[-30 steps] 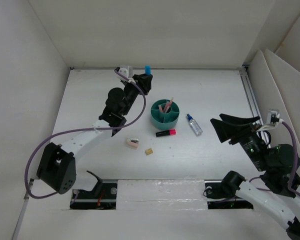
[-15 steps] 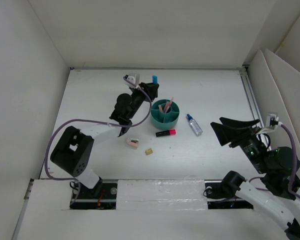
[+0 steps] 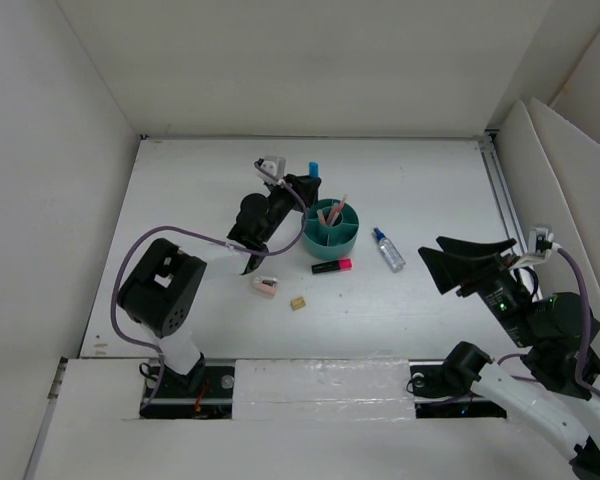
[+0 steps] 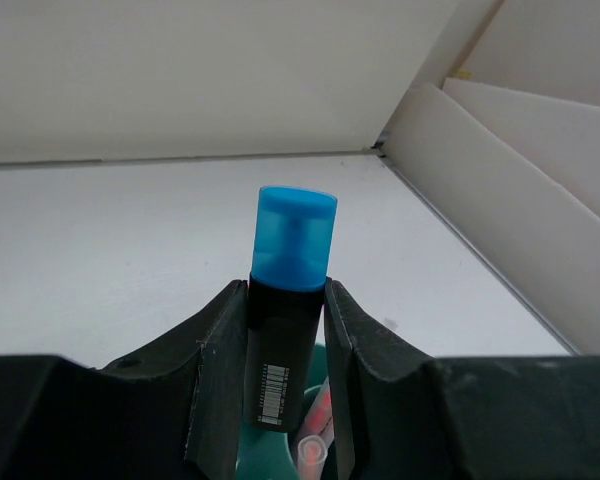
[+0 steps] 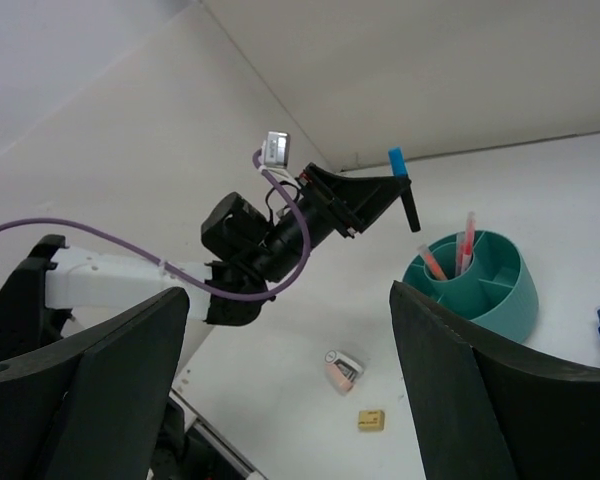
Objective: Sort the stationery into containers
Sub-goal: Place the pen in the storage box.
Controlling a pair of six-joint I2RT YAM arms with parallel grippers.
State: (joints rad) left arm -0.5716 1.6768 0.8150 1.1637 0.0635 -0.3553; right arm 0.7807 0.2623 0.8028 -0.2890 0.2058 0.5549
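My left gripper (image 3: 305, 187) is shut on a black marker with a blue end (image 4: 288, 310), held upright just left of and above the round teal organizer (image 3: 330, 241); the marker also shows in the right wrist view (image 5: 405, 192). Three thin pink-orange pens (image 3: 335, 210) stand in the organizer. A black marker with a pink end (image 3: 332, 266) lies in front of it. A pale pink eraser (image 3: 265, 286), a tiny tan block (image 3: 298, 302) and a small clear bottle (image 3: 387, 249) lie on the table. My right gripper (image 3: 465, 262) is open and empty, raised at the right.
White walls enclose the table on the left, back and right. A slanted white panel (image 3: 555, 160) stands at the far right. The left arm's purple cable (image 3: 180, 235) loops over the table's left part.
My left gripper has carried the blue-ended marker to the right, closer to the teal organizer. The left arm's base link has swung. The right arm has barely moved.
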